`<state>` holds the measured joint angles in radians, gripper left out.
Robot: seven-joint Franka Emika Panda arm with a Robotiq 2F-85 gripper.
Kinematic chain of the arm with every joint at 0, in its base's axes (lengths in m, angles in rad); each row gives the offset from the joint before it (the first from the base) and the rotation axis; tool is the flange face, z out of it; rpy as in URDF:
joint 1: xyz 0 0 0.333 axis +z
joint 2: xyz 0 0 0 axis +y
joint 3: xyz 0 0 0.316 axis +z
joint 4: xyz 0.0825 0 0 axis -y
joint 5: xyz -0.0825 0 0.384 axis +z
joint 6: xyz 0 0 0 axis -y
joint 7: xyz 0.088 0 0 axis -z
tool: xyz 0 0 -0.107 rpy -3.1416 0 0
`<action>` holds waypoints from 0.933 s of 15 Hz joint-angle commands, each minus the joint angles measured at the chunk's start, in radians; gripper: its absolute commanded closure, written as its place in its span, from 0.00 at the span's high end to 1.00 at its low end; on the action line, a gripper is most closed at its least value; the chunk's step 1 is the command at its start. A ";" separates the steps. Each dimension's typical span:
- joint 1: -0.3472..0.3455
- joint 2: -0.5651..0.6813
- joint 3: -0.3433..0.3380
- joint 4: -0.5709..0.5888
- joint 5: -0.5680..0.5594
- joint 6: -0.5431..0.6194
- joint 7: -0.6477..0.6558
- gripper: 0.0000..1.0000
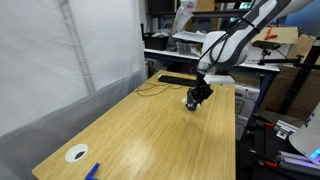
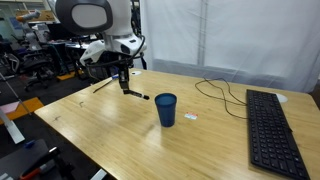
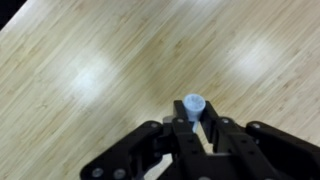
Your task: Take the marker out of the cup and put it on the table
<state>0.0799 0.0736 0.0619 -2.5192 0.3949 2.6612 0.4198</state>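
Shows a wooden table with a keyboard toward its 3 o'clock edge. Places the gripper at 10 o'clock from the cup, clamped on the marker, outside the cup, well above the tabletop.

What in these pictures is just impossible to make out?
Marker: wrist view shows only its pale end; the claw covers the rest.
Cup: its own wall hides the inside in an exterior view.
Blue flat thing: tiny, at the bottom edge of an exterior view.
Keyboard: cut off by the bottom edge.
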 commanded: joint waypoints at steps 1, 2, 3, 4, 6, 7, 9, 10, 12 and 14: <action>0.023 0.007 0.029 -0.029 0.015 0.131 -0.011 0.05; 0.028 0.027 0.034 -0.033 0.013 0.168 -0.010 0.05; 0.034 0.056 0.038 -0.034 0.010 0.201 -0.005 0.05; 0.036 0.083 0.043 -0.038 0.017 0.229 -0.012 0.05; 0.035 0.152 0.057 -0.033 0.029 0.266 -0.030 0.05; 0.034 0.195 0.062 -0.021 0.023 0.288 -0.037 0.05; 0.049 0.252 0.056 -0.010 -0.019 0.334 -0.033 0.05; 0.053 0.266 0.046 -0.006 -0.041 0.347 -0.039 0.05; 0.073 0.297 0.023 0.012 -0.080 0.376 -0.034 0.05; 0.076 0.315 0.010 0.035 -0.107 0.380 -0.038 0.05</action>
<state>0.1357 0.3622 0.1021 -2.5142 0.3228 3.0206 0.4001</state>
